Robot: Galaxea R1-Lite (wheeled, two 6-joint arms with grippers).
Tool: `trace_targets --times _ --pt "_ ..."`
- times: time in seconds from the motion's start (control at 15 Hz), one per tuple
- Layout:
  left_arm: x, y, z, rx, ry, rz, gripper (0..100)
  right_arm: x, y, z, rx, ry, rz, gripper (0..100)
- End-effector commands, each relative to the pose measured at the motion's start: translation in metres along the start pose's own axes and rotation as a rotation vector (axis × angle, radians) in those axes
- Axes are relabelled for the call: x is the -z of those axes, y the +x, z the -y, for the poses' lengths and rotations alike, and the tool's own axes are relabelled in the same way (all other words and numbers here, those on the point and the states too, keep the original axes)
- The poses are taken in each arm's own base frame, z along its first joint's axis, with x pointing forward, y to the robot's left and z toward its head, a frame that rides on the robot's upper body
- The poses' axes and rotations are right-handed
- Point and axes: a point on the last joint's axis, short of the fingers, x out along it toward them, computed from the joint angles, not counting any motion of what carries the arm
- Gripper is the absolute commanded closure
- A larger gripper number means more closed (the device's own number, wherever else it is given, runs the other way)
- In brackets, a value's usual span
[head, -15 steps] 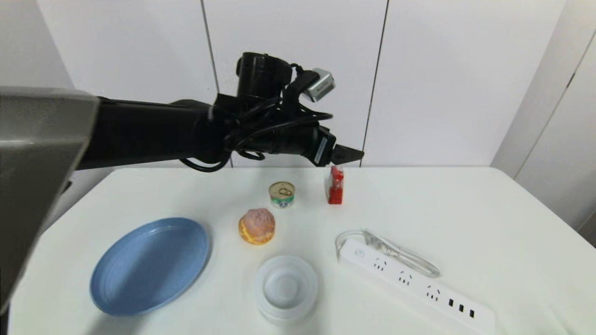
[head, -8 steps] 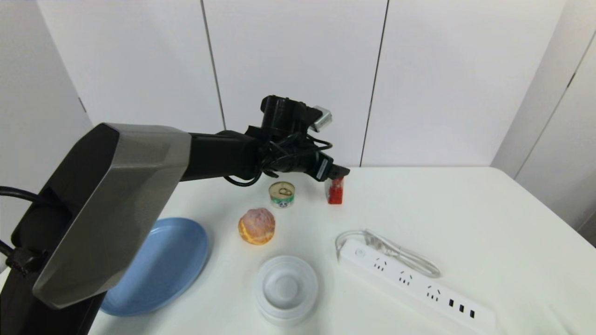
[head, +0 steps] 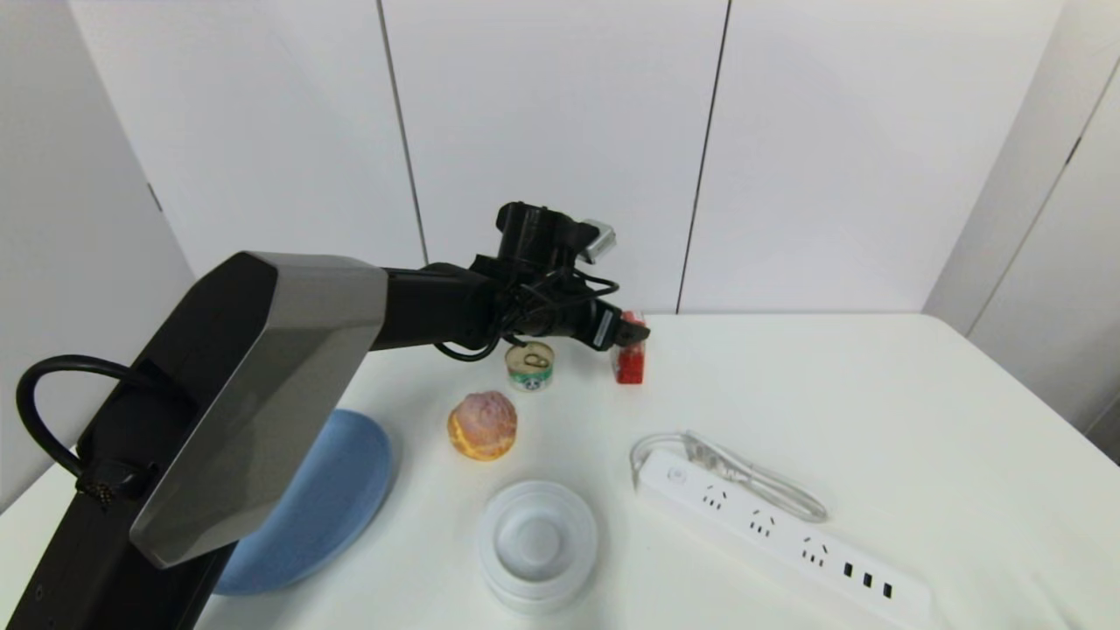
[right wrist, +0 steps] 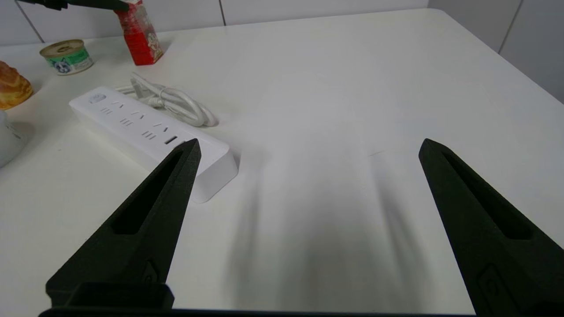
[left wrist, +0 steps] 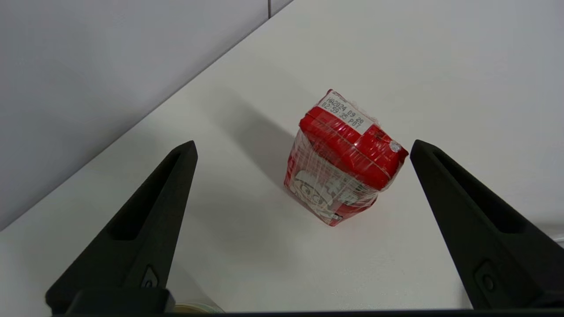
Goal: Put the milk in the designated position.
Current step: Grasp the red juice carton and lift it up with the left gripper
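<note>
Bare table (head: pixel 787 367) right of milk (head: pixel 628 360); tin can (head: pixel 529 366) near its left

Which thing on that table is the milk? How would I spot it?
Look to the far edge of the white table, near the wall, where the left pincer hangs open. The milk stands upright just beneath it, right of the tin can. It is the only red thing there, a small box-shaped carton, while the can is round with a gold lid.
</note>
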Motion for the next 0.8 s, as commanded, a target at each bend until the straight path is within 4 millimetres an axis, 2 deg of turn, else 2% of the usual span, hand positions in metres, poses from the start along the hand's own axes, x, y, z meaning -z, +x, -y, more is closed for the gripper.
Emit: trace_targets --times 0.07,0.4,0.8 --pt "-0.001 0.001 0.005 0.062 -0.010 0.005 0 0.000 0.000 0.000 0.001 0.000 -0.002 0" --pt "0.011 0.017 0.024 0.101 -0.048 -0.029 0 0.000 0.000 0.000 0.001 0.000 -0.002 0" --pt "0.022 0.029 0.023 0.098 -0.044 -0.050 0 0.000 0.000 0.000 -0.001 0.000 -0.002 0"
